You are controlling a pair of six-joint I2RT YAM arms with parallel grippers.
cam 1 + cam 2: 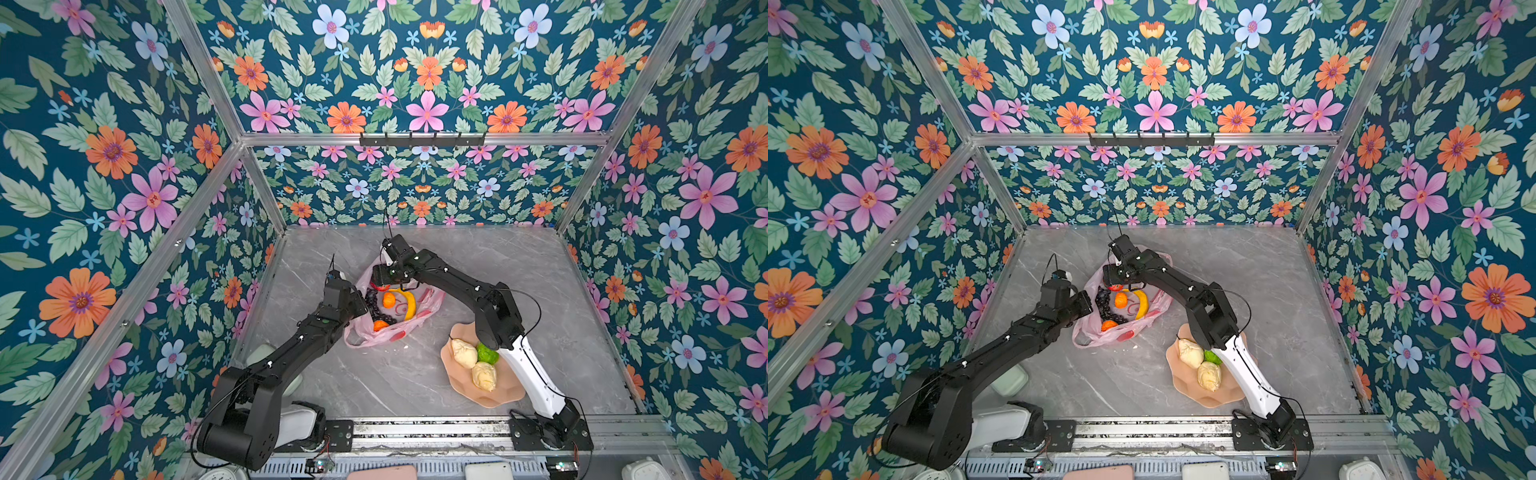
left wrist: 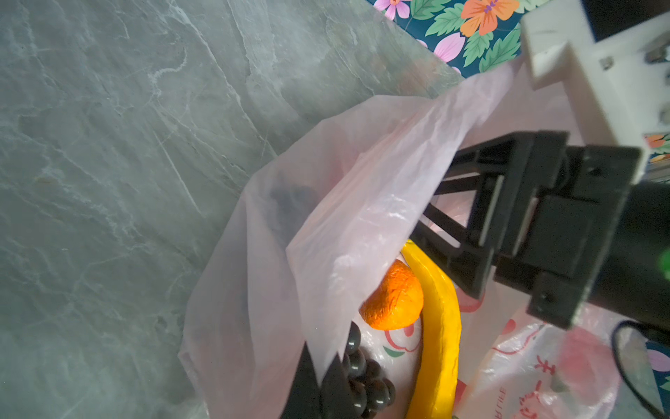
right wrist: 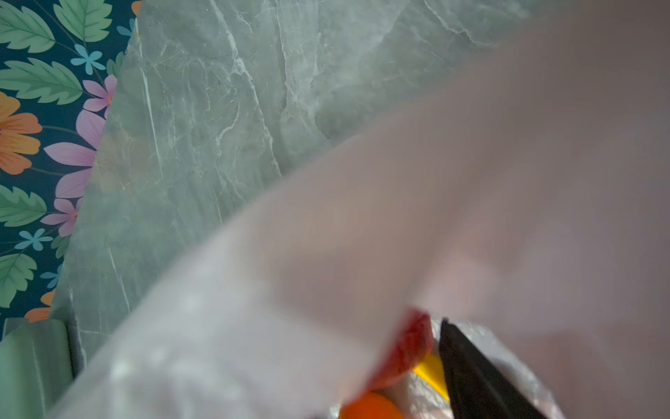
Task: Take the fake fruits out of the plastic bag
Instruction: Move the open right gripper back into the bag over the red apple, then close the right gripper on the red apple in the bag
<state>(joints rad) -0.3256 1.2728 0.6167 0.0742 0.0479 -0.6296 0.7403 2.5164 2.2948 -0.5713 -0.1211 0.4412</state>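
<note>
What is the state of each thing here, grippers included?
plastic bag: open, edge lifted
left gripper: shut on plastic bag
right gripper: open, inside bag
banana, grapes, oranges, red fruit: in bag
green fruit, cream lumps: on plate

pink bag (image 3: 471, 181) veils red fruit (image 3: 413, 341), orange (image 3: 373, 408).

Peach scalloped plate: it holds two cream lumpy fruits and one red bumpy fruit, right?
No. The bumpy fruit on the peach scalloped plate is green, not red; it sits beside the two cream lumpy fruits. Both top views show it.
</note>
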